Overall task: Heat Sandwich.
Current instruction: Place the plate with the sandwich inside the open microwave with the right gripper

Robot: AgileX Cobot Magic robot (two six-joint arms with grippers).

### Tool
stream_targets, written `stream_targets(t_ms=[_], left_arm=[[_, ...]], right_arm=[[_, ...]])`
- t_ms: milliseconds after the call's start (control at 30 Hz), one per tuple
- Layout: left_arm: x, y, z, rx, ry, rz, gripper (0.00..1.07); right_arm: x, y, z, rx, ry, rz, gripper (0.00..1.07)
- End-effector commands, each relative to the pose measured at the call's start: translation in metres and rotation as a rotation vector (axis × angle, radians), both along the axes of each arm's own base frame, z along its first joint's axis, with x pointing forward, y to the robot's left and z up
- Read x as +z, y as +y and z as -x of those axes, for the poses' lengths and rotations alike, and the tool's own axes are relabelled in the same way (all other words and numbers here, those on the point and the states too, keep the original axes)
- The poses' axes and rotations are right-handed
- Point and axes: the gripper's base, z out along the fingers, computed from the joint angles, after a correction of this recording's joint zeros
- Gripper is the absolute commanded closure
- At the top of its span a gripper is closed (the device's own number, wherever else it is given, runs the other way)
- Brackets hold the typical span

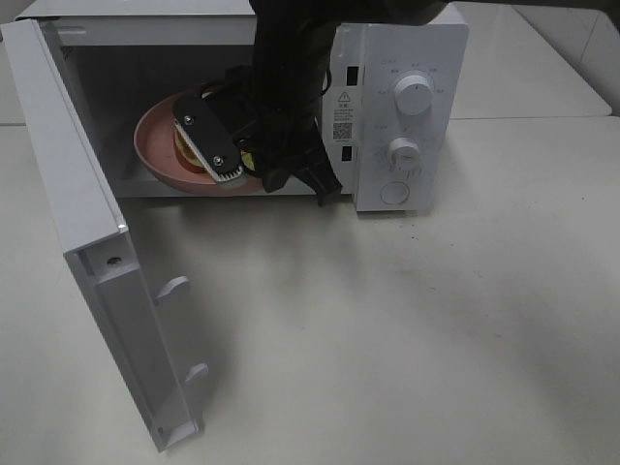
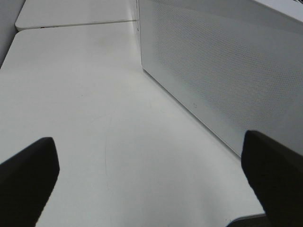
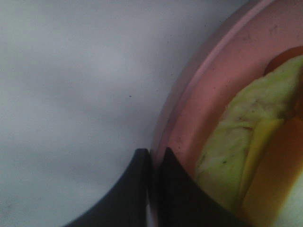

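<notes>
The sandwich (image 1: 186, 151) lies on a round pink plate (image 1: 153, 136) inside the open microwave (image 1: 402, 107). My right arm reaches into the cavity, and my right gripper (image 1: 211, 145) covers most of the sandwich. In the right wrist view the right gripper (image 3: 152, 189) is shut on the plate's rim (image 3: 203, 80), with the sandwich's pale yellow-green filling (image 3: 236, 142) just beside the fingers. My left gripper (image 2: 151, 189) is open and empty above the table, beside the microwave's perforated outer wall (image 2: 222, 71). It is out of the exterior high view.
The microwave door (image 1: 87, 223) stands wide open to the left and juts toward the front of the white table (image 1: 387, 329). The control panel with two knobs (image 1: 415, 97) is to the right of the cavity.
</notes>
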Motion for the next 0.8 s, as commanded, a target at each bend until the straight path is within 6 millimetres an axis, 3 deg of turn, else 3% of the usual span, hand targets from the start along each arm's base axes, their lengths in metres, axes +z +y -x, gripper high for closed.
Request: stream_targets(t_ms=[33, 800], left_arm=[[0.002, 0.001, 0.005, -0.003, -0.037, 0.001, 0.03], [0.002, 0.001, 0.005, -0.003, -0.037, 0.001, 0.03]], right_arm=[[0.004, 0.008, -0.006, -0.011, -0.022, -0.019, 1.06], [-0.024, 0.029, -0.043, -0.137, -0.062, -0.084, 1.04]])
